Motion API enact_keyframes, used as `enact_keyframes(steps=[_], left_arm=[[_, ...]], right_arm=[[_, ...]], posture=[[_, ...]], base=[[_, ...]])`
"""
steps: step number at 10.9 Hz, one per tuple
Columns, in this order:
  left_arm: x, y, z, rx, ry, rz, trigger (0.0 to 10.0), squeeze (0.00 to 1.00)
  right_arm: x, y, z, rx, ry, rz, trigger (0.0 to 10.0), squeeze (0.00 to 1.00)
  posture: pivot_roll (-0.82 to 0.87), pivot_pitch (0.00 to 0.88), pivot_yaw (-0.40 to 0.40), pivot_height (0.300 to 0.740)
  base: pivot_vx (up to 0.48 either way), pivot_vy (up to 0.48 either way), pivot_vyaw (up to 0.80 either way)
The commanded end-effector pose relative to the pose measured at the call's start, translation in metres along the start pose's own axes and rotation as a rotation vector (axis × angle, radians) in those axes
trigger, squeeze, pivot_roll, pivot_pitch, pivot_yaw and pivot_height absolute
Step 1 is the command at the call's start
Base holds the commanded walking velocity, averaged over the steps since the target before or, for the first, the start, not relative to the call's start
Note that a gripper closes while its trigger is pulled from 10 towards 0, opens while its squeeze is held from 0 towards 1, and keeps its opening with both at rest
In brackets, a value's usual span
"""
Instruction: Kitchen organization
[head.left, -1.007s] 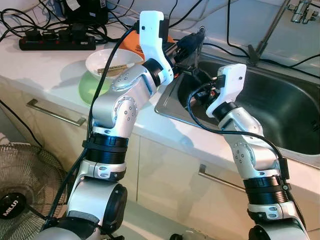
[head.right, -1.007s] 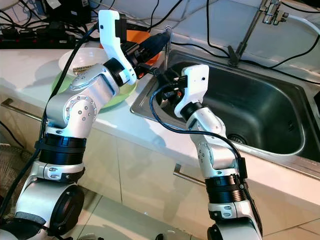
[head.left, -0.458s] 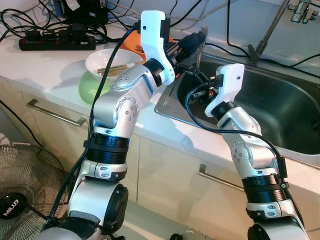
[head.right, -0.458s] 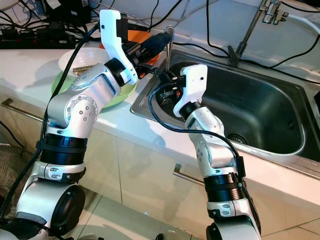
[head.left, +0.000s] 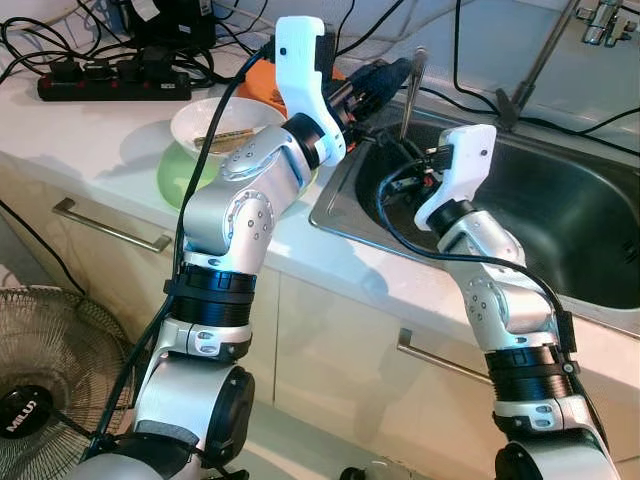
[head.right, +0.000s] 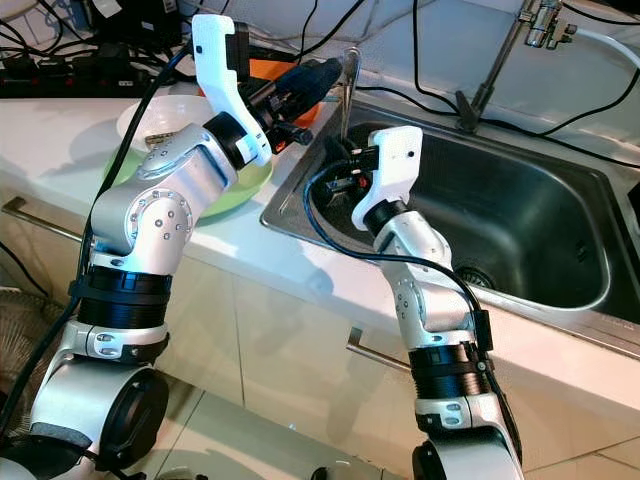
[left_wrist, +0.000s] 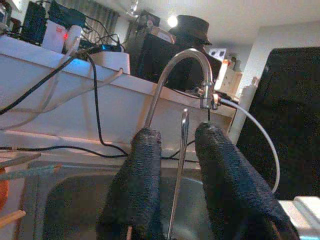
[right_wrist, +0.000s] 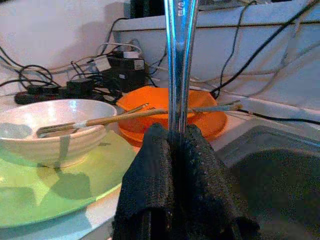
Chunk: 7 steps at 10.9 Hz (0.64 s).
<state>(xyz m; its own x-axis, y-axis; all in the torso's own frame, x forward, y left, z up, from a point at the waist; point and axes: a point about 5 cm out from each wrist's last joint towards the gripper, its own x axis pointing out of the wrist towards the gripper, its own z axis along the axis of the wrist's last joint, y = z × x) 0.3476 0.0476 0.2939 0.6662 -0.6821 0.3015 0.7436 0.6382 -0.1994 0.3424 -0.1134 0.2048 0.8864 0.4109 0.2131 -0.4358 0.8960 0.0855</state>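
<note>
The slim upright steel utensil handle (right_wrist: 180, 60), clenched in the right tool (right_wrist: 175, 145) over the steel sink (head.left: 560, 215), should be kept held while the spread-fingered left tool (left_wrist: 177, 150) straddling it is withdrawn.

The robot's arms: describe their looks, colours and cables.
Both arms are silver metal with round joints and black ribbed bands. White wrist housings top them. Loose black cables loop alongside. Each tool has two black textured fingers.
</note>
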Motion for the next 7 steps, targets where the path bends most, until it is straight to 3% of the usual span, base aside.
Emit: enact_keyframes(steps=[1,2,3,4,5,7], left_arm=[[0.004,-0.004,0.006,0.020,-0.015,-0.008,10.0,1.00],[0.001,-0.001,0.004,0.029,-0.006,0.007,10.0,0.00],[0.001,-0.001,0.003,0.029,-0.003,0.007,10.0,0.00],[-0.003,0.000,-0.001,0.031,0.014,0.006,10.0,0.00],[-0.007,0.001,-0.007,0.034,0.034,0.006,10.0,0.00],[-0.015,0.004,-0.019,0.069,0.101,0.007,10.0,0.00]], right_arm=[[0.001,-0.008,0.009,-0.021,-0.037,-0.036,0.0,0.00],[0.004,-0.020,0.014,-0.030,-0.051,-0.104,0.0,0.00],[0.005,-0.022,0.015,-0.032,-0.053,-0.117,0.0,0.00],[0.006,-0.031,0.017,-0.042,-0.053,-0.179,3.3,0.00],[0.008,-0.044,0.019,-0.058,-0.049,-0.258,10.0,0.00],[0.009,-0.062,0.014,-0.116,-0.012,-0.353,10.0,0.00]], posture=[[-0.02,0.019,-0.072,0.719],[-0.02,0.020,-0.074,0.719],[-0.02,0.020,-0.074,0.719],[-0.02,0.019,-0.075,0.719],[-0.02,0.018,-0.078,0.719],[-0.01,0.017,-0.081,0.719]], base=[[0.000,0.000,0.00],[0.000,0.000,0.00],[0.000,0.000,0.00],[0.000,0.000,0.00],[0.000,0.000,0.00],[0.000,0.000,0.00]])
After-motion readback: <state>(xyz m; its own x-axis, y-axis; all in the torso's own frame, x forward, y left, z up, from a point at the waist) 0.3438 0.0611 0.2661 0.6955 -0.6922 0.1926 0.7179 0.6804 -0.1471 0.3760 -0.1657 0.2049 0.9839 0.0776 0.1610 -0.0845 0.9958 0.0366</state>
